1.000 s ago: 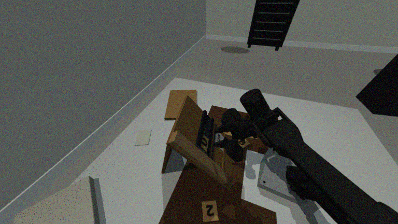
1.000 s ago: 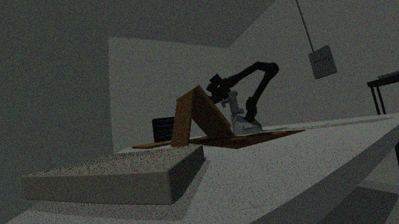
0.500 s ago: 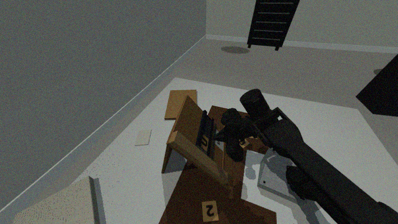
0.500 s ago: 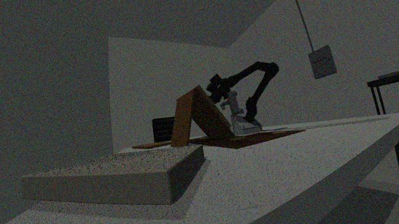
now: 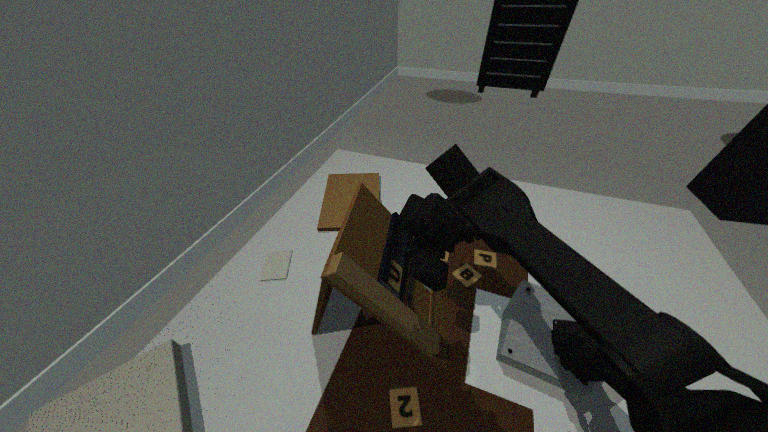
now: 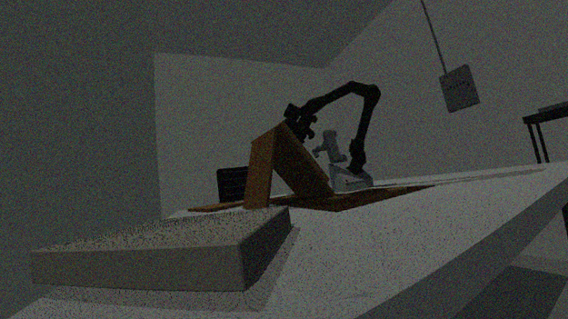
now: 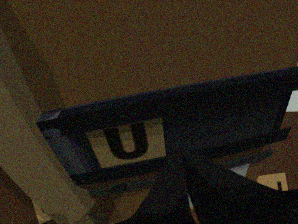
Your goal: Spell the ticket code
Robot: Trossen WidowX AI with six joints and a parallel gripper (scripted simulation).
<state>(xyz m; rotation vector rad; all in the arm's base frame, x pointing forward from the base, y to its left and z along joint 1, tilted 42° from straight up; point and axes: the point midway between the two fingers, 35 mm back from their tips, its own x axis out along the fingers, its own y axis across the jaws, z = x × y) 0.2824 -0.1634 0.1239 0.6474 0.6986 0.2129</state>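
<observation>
The U tile (image 5: 395,272) (image 7: 131,142) sits in the dark blue rail (image 7: 225,95) on the sloping board (image 5: 362,228) (image 6: 299,166), near the rail's left end in the wrist view. A short dark stretch of rail shows left of it. My gripper (image 5: 426,276) (image 7: 177,152) is shut and empty, its dark fingertips just right of the U tile, low in front of the rail. The P tile (image 5: 485,258), a tile reading B or 8 (image 5: 466,274) and the 2 tile (image 5: 405,407) lie on brown surfaces. The ticket's print is not readable; a pale piece (image 7: 239,170) shows behind the fingers.
A thick wooden bar (image 5: 375,298) (image 7: 30,145) slopes beside the rail's left end. A flat wooden panel (image 5: 349,201) and a pale square (image 5: 277,264) lie behind the board. A speckled slab (image 5: 118,386) (image 6: 143,271) lies at the near left. The grey arm base (image 5: 529,333) is at right.
</observation>
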